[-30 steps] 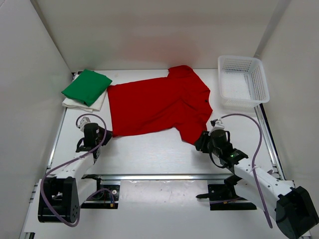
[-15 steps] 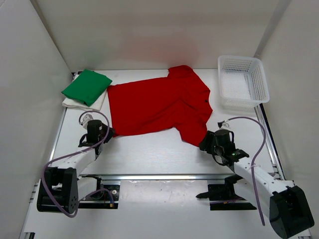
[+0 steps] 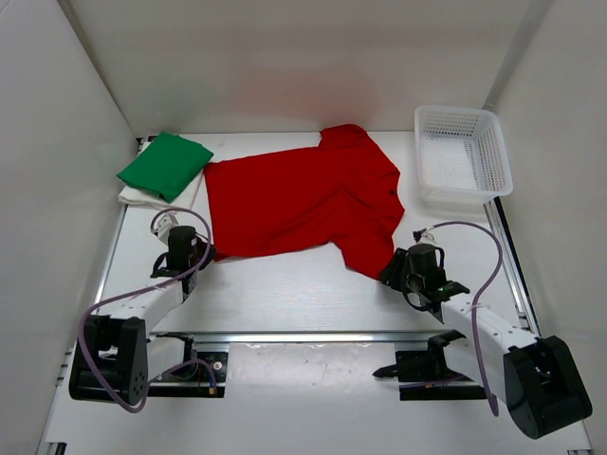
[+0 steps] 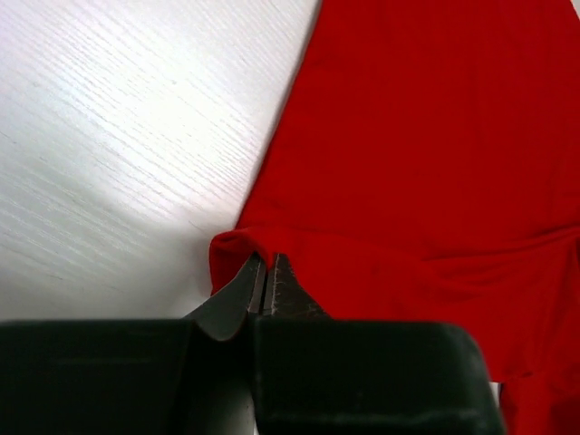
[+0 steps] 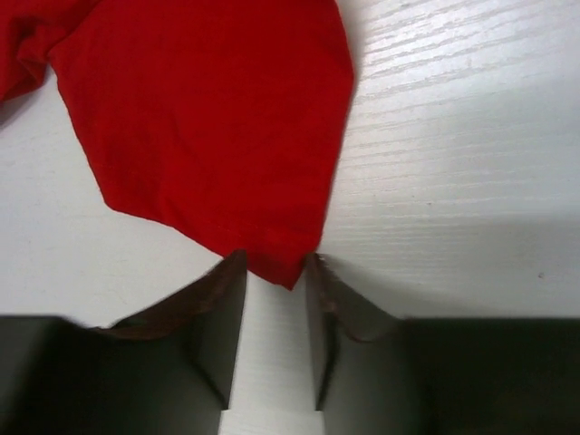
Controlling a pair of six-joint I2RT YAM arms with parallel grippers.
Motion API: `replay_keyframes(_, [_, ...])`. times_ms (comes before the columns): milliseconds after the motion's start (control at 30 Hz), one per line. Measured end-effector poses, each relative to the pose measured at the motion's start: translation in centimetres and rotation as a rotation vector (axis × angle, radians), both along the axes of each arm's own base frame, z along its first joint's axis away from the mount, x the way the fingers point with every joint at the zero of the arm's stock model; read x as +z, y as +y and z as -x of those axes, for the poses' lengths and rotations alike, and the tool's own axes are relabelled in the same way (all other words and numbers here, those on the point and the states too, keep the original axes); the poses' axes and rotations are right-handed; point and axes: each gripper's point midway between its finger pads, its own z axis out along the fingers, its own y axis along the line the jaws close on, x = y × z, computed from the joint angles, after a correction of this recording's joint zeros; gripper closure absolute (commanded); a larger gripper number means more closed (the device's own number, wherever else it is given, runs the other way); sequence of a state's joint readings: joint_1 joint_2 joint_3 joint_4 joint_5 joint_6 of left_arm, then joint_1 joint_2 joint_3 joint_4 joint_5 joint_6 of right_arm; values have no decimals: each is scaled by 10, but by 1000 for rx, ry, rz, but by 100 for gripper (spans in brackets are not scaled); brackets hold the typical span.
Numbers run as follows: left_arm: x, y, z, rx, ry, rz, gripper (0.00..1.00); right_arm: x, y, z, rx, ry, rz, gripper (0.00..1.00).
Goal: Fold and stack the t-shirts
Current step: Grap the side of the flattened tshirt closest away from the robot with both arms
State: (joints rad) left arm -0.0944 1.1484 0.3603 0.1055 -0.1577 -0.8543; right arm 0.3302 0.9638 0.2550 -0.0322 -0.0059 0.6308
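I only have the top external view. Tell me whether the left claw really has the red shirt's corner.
Observer: In the left wrist view, the left claw is shut and pinches the rolled corner hem of the red t-shirt.
Operator: Now report the right one.
Observer: In the right wrist view, the right claw is open. The shirt's pointed tip lies between its jaws on the table, not clamped.
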Motion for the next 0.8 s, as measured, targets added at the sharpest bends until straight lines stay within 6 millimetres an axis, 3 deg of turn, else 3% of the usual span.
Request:
replay_keyframes(67, [3,-2,0,-4,-11,-5,100,-2,0,0,0,10,-7,83])
replay_keyframes(100, [5,-2,-1,-7,-18,-8,100,-3,0,-1,-1,13,-8,93])
replay_keyframes(167, [9,-4,0,-16,-29,-10,100,-5,1,0,2,22,-11,100])
replay_keyframes(333, [25,-10,5,-51,-66,-24,100,0,3,14,0,32,-7,100])
replay_keyframes(633, [68,-9,21,-134,-84,-103,100,63,18,61,7,-64,-149,100])
replay_keyframes(800, [71,-10,36,-187,-30,-174,100,80,10,76,-29,-27,-154,100])
